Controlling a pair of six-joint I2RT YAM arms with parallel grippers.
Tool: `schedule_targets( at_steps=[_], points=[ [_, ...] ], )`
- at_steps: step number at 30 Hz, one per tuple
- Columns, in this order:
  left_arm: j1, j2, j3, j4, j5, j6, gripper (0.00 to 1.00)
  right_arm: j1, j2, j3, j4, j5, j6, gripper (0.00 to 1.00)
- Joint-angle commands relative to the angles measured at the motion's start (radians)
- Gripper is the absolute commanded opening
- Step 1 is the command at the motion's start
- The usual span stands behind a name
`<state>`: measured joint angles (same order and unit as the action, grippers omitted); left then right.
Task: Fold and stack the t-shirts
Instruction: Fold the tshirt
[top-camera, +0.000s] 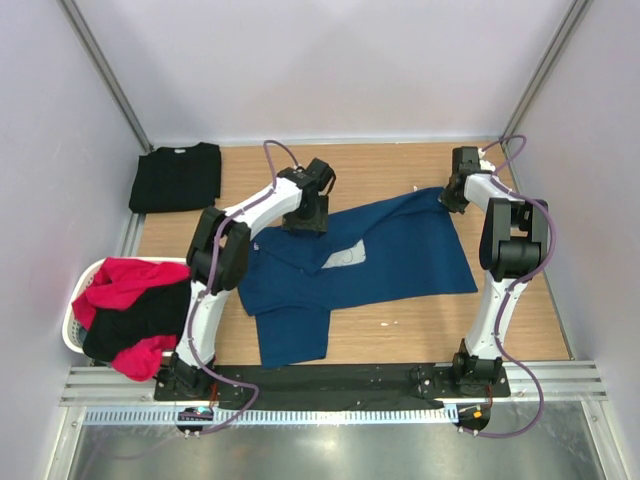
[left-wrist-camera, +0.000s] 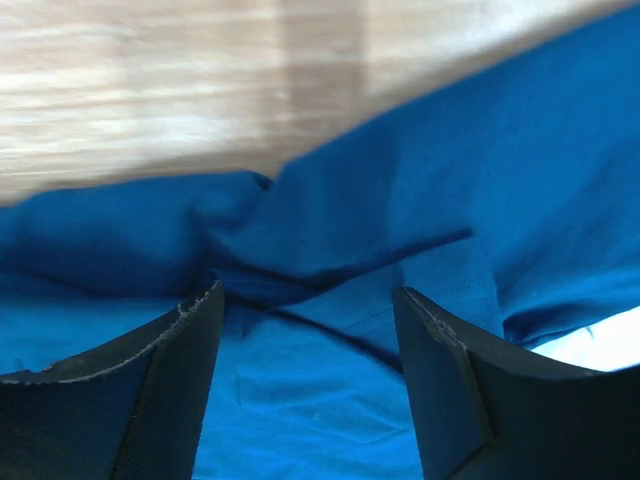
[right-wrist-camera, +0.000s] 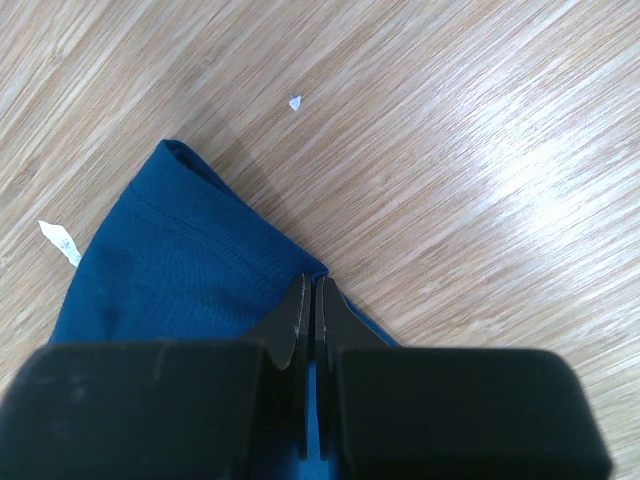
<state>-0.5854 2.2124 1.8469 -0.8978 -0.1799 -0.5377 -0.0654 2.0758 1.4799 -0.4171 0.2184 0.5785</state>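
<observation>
A navy blue t-shirt (top-camera: 400, 255) lies spread and rumpled across the middle of the wooden table, its pale square print (top-camera: 345, 256) facing up. My left gripper (top-camera: 307, 218) hovers open over the shirt's far left part. In the left wrist view its gripper (left-wrist-camera: 310, 295) has blue folds (left-wrist-camera: 330, 230) under the gap and nothing pinched. My right gripper (top-camera: 455, 196) is at the shirt's far right corner. In the right wrist view that gripper (right-wrist-camera: 310, 285) is shut on the blue hem (right-wrist-camera: 170, 260). A folded black t-shirt (top-camera: 177, 177) lies at the far left corner.
A white basket (top-camera: 78, 300) at the left edge holds a red t-shirt (top-camera: 130, 278) and a black one (top-camera: 125, 325), spilling over its rim. Small white scraps (right-wrist-camera: 295, 101) lie on the wood. Enclosure walls stand close on three sides; a metal rail (top-camera: 330, 385) runs along the near edge.
</observation>
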Motion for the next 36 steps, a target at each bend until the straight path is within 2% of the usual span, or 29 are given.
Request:
schedule_targets(
  at_steps=[1,5,6,8,9,12,20,27,29,30,31,32,34,36],
  points=[
    [-0.019,0.012,0.034,-0.035,0.031,0.036,0.69,0.004,-0.025,-0.004,-0.002,0.01,-0.011,0.01],
    [-0.048,0.009,0.028,-0.061,0.039,0.065,0.51,0.003,-0.031,-0.006,-0.002,0.018,-0.014,0.01],
    [-0.05,-0.011,0.012,-0.064,0.031,0.067,0.41,0.003,-0.033,-0.007,-0.002,0.016,-0.014,0.01],
    [-0.05,-0.032,-0.006,-0.078,0.019,0.065,0.31,0.003,-0.031,-0.009,-0.003,0.016,-0.012,0.01],
    [-0.05,-0.051,-0.015,-0.084,-0.002,0.062,0.18,0.004,-0.029,-0.007,-0.003,0.018,-0.012,0.01],
    [-0.048,-0.131,-0.069,-0.104,-0.035,0.053,0.0,0.003,-0.033,-0.01,-0.003,0.016,-0.009,0.01],
    [-0.037,-0.391,-0.351,-0.107,-0.131,-0.062,0.0,0.003,-0.036,-0.026,0.001,0.01,-0.005,0.01],
    [-0.024,-0.476,-0.57,-0.134,-0.121,-0.168,0.01,0.004,-0.034,-0.033,0.006,0.012,-0.002,0.01],
    [-0.024,-0.476,-0.584,-0.182,-0.113,-0.205,0.09,0.004,-0.036,-0.033,-0.002,0.012,0.0,0.01],
    [-0.024,-0.487,-0.595,-0.194,-0.109,-0.218,0.26,0.004,-0.039,-0.036,-0.003,0.015,-0.002,0.01],
    [-0.024,-0.499,-0.598,-0.197,-0.101,-0.232,0.34,0.003,-0.04,-0.038,0.0,0.015,-0.002,0.01],
    [-0.024,-0.514,-0.601,-0.194,-0.099,-0.238,0.5,0.004,-0.04,-0.04,0.001,0.016,-0.003,0.01],
    [-0.022,-0.555,-0.585,-0.182,-0.105,-0.243,0.6,0.004,-0.039,-0.04,0.001,0.015,-0.002,0.01],
    [-0.007,-0.568,-0.549,-0.165,-0.107,-0.242,0.63,0.004,-0.036,-0.036,-0.002,0.007,-0.002,0.01]
  ],
)
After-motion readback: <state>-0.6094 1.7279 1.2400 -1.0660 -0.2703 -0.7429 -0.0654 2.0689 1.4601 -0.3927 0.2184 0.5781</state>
